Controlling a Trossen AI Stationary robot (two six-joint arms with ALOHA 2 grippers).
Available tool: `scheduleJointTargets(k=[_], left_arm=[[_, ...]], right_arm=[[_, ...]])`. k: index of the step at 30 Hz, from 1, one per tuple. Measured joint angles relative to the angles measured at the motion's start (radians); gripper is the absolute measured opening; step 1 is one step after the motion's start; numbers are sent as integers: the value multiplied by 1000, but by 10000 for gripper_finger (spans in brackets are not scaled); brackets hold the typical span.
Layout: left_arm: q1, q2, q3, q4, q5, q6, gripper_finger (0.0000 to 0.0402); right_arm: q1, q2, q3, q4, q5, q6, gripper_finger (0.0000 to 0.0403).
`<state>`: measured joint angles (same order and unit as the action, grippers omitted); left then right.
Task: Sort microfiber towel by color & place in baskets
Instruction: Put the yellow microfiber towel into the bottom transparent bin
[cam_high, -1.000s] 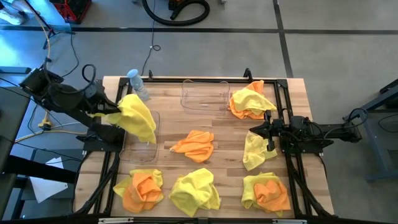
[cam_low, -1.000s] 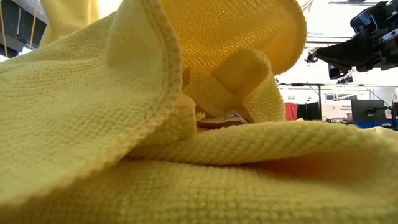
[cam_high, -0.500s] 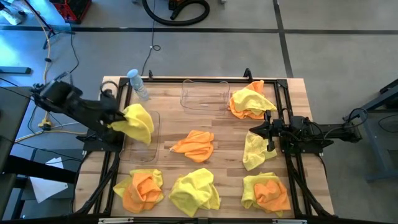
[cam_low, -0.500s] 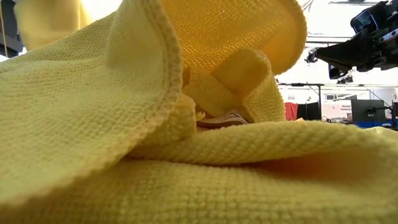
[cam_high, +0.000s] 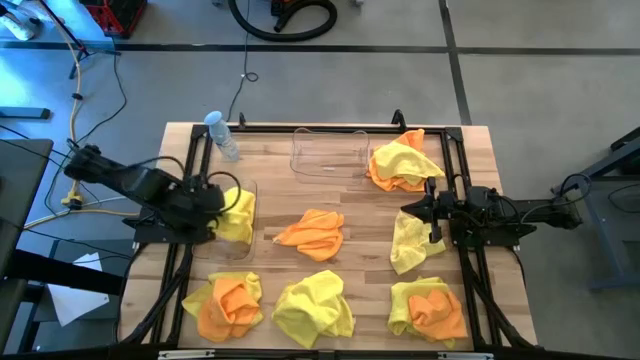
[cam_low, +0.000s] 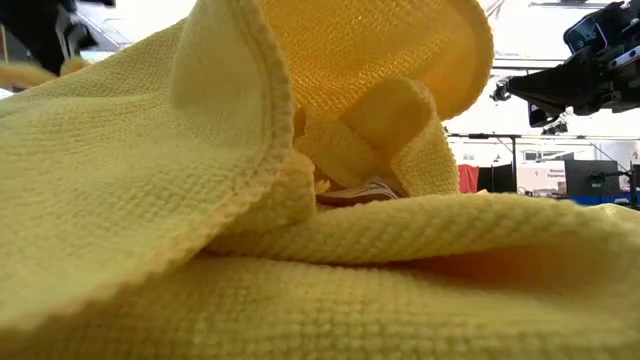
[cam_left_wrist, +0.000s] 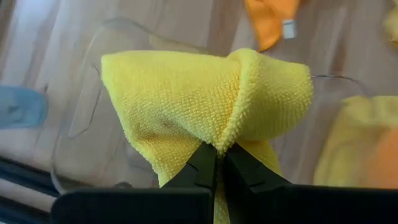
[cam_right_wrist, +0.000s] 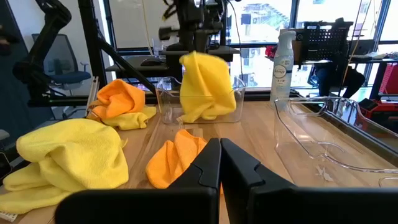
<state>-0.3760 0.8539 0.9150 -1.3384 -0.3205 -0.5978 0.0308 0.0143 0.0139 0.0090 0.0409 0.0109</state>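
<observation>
Left gripper (cam_left_wrist: 217, 155): pinched tight on one yellow towel (cam_high: 237, 212), above the left basket (cam_high: 247, 243), the cloth hanging down into it. You should release only once the cloth sits wholly within the walls, then lift straight up so no corner drags out.

Right gripper (cam_high: 432, 211): pressed together, empty, waiting beside another yellow towel (cam_high: 410, 243) on the bench (cam_high: 480, 140).

Change: towel was raised over the basket's edge; now lowered in.
</observation>
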Motion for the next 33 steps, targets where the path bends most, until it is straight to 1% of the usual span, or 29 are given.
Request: scheduleJointTargets(k=[3, 7, 12, 17, 21, 23, 27, 29, 33], left_arm=[[57, 39, -41, 13, 7, 20, 0], [156, 97, -73, 27, 62, 88, 0], [276, 180, -84, 135, 107, 200, 0], [363, 274, -84, 212, 130, 304, 0], [402, 341, -84, 217, 146, 337, 0], [411, 361, -88, 252, 146, 350, 0], [427, 366, -159, 378, 177, 382, 0], [435, 366, -181, 377, 181, 370, 0], [450, 366, -181, 377, 181, 340, 0]], right_arm=[[0, 0, 0, 0, 0, 0, 0], [0, 0, 0, 0, 0, 0, 0], [0, 0, 0, 0, -1, 0, 0], [0, 0, 0, 0, -1, 0, 0], [0, 0, 0, 0, -1, 0, 0], [0, 0, 0, 0, -1, 0, 0], [0, 0, 0, 0, -1, 0, 0], [0, 0, 0, 0, -1, 0, 0], [0, 0, 0, 0, -2, 0, 0]])
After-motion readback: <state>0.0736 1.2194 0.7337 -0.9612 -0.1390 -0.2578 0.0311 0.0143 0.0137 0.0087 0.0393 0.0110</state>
